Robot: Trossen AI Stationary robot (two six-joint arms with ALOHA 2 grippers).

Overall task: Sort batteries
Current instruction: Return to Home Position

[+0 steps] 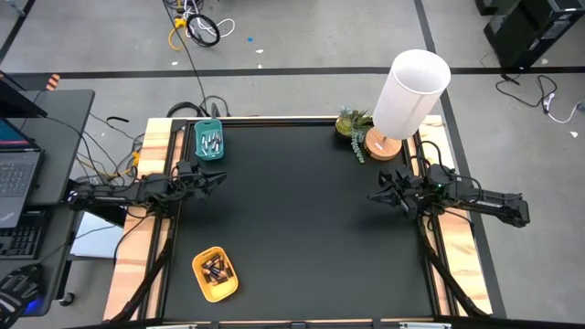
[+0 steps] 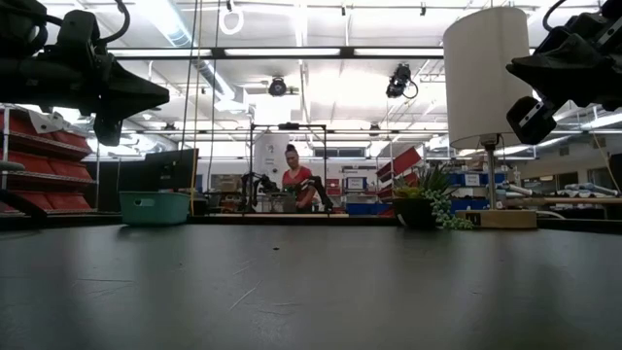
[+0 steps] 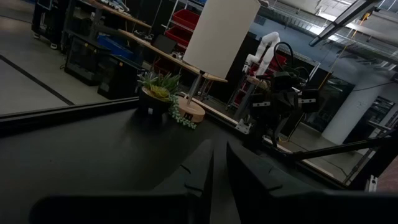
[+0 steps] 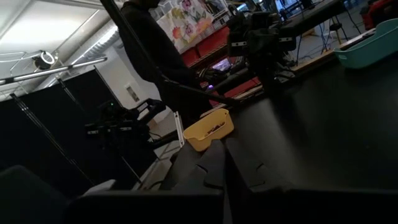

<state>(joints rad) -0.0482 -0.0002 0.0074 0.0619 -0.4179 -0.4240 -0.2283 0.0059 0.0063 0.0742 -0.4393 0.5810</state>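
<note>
Sorting looks done | I see left gripper (image 1: 219, 180) and right gripper (image 1: 373, 197) over opposite black table (image 1: 302, 219) edges, fingers clenched empty, clear of the work | pale silvery batteries (image 1: 211, 141) in teal rectangular tray (image 1: 197, 146) near left fingers | dark batteries (image 1: 216, 268) in yellow oval tray (image 1: 222, 293), well apart from both

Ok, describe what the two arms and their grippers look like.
Both are dark, nearly black. The left arm and right arm are slim, jointed links with chunkier wrists. The left gripper and right gripper each taper to two flat, wedge-shaped fingers. No markings can be read.
</note>
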